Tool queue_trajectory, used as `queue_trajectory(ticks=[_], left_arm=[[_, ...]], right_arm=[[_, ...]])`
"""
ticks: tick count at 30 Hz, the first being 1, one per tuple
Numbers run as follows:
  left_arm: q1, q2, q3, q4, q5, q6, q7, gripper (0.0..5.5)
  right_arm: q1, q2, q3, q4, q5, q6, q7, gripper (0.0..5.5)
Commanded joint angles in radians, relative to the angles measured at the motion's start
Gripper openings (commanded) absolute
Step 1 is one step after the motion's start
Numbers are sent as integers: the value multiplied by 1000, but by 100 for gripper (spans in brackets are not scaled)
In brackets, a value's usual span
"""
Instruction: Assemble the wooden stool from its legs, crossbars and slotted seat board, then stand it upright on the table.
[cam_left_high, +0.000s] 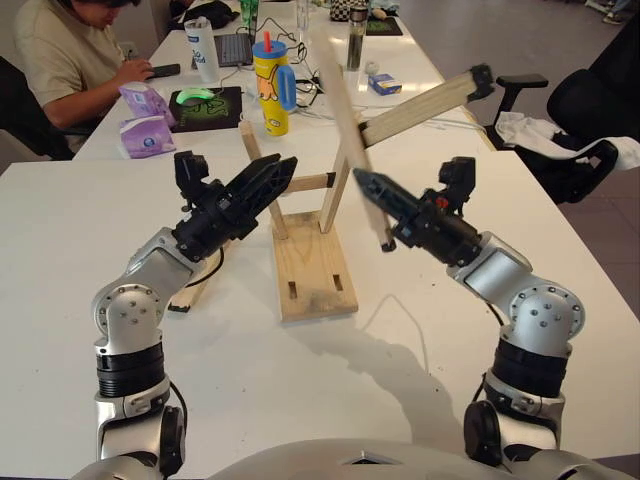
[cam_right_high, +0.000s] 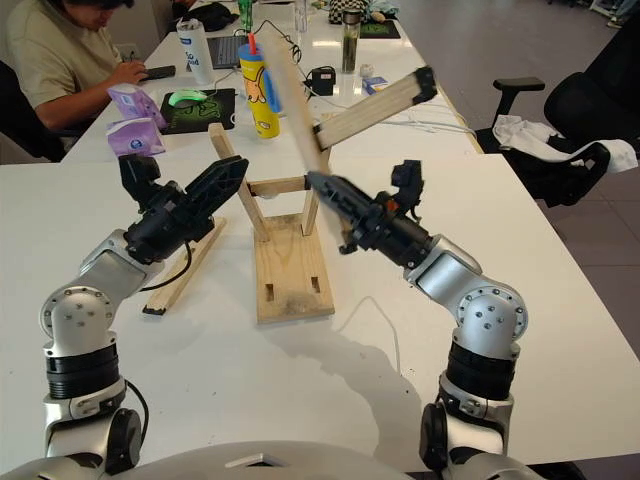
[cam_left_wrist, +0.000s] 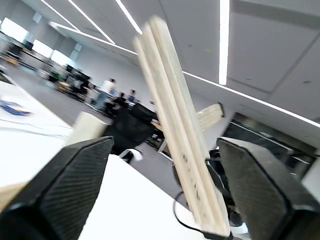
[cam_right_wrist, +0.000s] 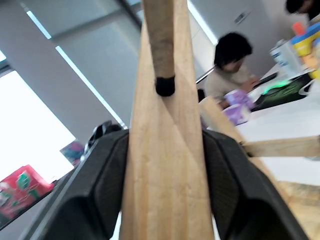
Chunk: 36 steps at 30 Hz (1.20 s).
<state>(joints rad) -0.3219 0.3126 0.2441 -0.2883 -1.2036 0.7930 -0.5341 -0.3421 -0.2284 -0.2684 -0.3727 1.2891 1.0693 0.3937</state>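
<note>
Item: slotted seat board (cam_left_high: 315, 275), flat at centre of the tabletop (cam_left_high: 80, 230), slots up, probably to take legs.
Item: two legs and a crossbar (cam_left_high: 303, 183) stand at its far end.
Right pincer (cam_left_high: 372, 190): clamped on a single wooden stick (cam_left_high: 345, 110), raised above the board, likely for slotting. The right wrist view shows its fingers (cam_right_wrist: 102, 170) pressing both faces.
Left pincer (cam_left_high: 282, 168): spread, empty, beside the crossbar. The left wrist view shows the gap.
Loose leg (cam_right_high: 185, 270): lying left, clearest in the right eye view.

free: table (cam_left_high: 250, 370) before seat board (cam_left_high: 312, 275) | blocked: leaning legs (cam_left_high: 336, 195) above it
</note>
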Motion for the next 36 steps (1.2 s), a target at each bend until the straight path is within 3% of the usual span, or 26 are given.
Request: queue_trajectory(ticks=[1, 6, 21, 26, 28, 32, 36], left_arm=[[-33, 41, 11, 3, -117, 81, 3, 456], [-40, 70, 15, -2, -230, 136, 8, 461], [1, 161, -37, -12, -267, 203, -71, 222], [3, 190, -46, -8, -251, 206, -106, 202], [1, 196, -47, -5, -242, 199, -114, 202], [30, 236, 3, 11, -213, 181, -136, 202], [82, 324, 105, 47, -186, 177, -172, 202]], right_arm=[[14, -92, 29, 9, 107, 77, 61, 207], [16, -191, 62, 25, 172, 134, 143, 207], [0, -322, 97, 36, 193, 121, 304, 207], [6, -337, 105, 37, 150, 105, 331, 207], [8, -350, 108, 36, 128, 99, 352, 253], [15, -393, 148, 78, -19, 44, 387, 285], [52, -476, 300, 32, -340, -154, 473, 285]])
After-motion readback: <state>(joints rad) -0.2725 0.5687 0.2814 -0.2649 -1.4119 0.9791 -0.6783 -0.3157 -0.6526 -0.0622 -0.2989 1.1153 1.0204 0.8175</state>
